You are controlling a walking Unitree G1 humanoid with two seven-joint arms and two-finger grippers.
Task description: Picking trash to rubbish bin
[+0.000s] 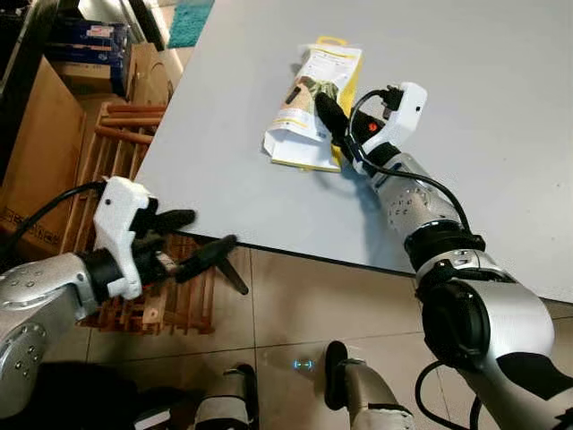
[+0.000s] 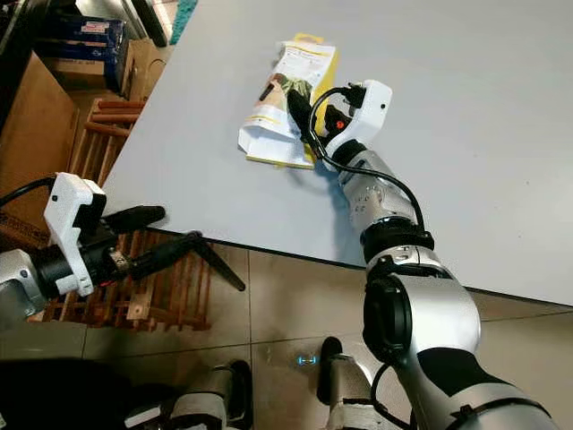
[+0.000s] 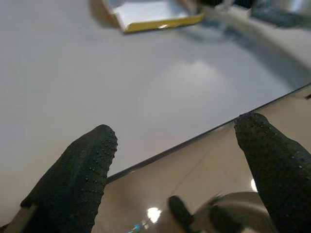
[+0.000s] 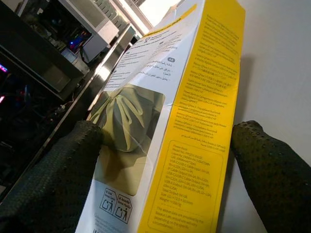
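Note:
A flat white and yellow carton (image 1: 313, 94) lies on the grey table (image 1: 466, 63), a short way in from its near edge. My right gripper (image 1: 329, 116) reaches over the table and stands open astride the carton. In the right wrist view one finger (image 4: 63, 170) rests against the carton's (image 4: 194, 111) printed white face. The other finger (image 4: 267, 170) stands just off its yellow side. My left gripper (image 1: 213, 228) is open and holds nothing. It hovers just outside the table's near edge (image 3: 194, 138), with both black fingertips pointing toward the table.
A wooden slatted rack (image 1: 121, 134) stands on the floor to the left of the table, with a cardboard box (image 1: 36, 143) beyond it. Beige floor tiles (image 1: 304, 305) and my own feet (image 1: 349, 385) lie below the table edge.

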